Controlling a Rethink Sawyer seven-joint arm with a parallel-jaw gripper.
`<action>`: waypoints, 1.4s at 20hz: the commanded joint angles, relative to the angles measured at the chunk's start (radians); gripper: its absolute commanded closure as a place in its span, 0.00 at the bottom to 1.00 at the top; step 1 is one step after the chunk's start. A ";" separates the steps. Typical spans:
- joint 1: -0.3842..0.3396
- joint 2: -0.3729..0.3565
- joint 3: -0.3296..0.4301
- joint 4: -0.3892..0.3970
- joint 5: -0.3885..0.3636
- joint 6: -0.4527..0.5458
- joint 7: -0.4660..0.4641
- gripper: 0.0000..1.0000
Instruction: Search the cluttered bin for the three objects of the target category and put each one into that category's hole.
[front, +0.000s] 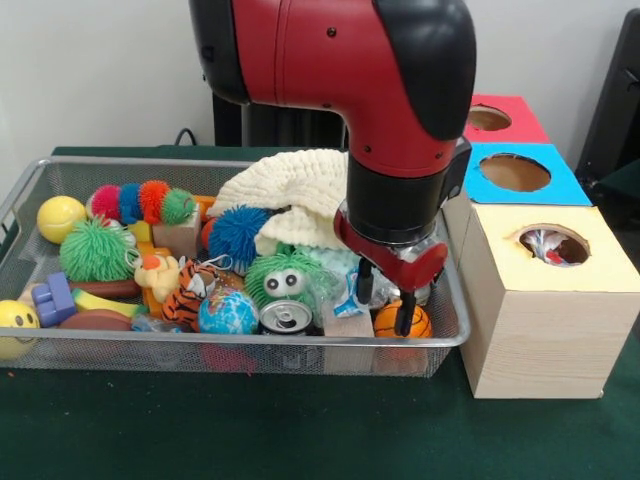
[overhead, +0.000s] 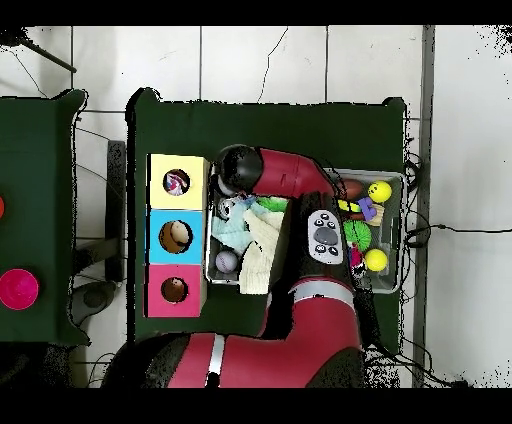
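A wire mesh bin (front: 20, 195) holds a heap of toys. My gripper (front: 386, 300) hangs low over the bin's right end, open, with black fingertips (front: 404, 318) apart and nothing clearly between them. One fingertip sits just over a small orange basketball (front: 418, 322), the other beside a crinkled plastic wrapper (front: 350, 292). A soda can (front: 287, 317), a globe ball (front: 228, 312) and a green fuzzy toy with eyes (front: 284, 279) lie just left of it. In the overhead view the arm's black wrist (overhead: 235, 170) hides the gripper.
Three boxes with holes stand right of the bin: yellow (front: 553, 245) with something inside, blue (front: 515, 172), red (front: 490, 118). A white knitted cloth (front: 290, 185), a blue fuzzy ball (front: 238, 235), a caterpillar (front: 140, 203), a yellow ball (front: 60, 218) and a tiger toy (front: 190, 288) fill the bin.
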 joint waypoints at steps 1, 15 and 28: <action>0.015 0.103 0.013 0.166 0.026 -0.134 0.191 0.00; 0.110 0.056 -0.051 0.247 0.135 -0.144 0.249 0.00; 0.108 -0.099 -0.098 0.322 0.217 -0.050 0.196 0.00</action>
